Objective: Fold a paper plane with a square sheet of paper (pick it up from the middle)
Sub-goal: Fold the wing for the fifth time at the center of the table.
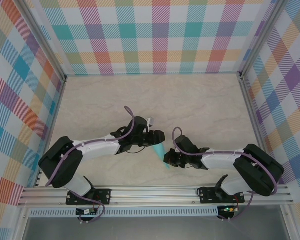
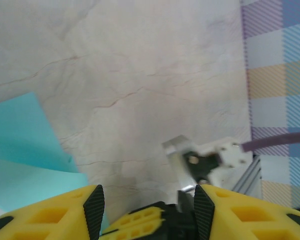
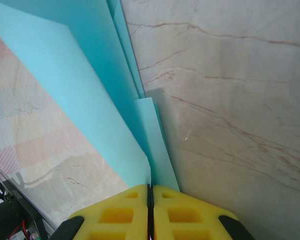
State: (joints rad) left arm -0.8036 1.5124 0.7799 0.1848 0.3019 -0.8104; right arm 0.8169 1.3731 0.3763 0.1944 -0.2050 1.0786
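marble-look table (image 1: 190, 100) and plaid walls (image 1: 160, 35) surround paper plane (image 1: 159, 151).

Plaid walls (image 1: 160, 35), marbled tabletop (image 1: 190, 100)

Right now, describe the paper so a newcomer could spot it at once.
On the beige marble-patterned table walled by pastel plaid panels, look at the middle of the near half. There sits a narrow, pointed, folded turquoise-cyan paper, pinched in the shut right gripper. Its bright cyan stands out against the pale tabletop and the gripper's yellow fingers.
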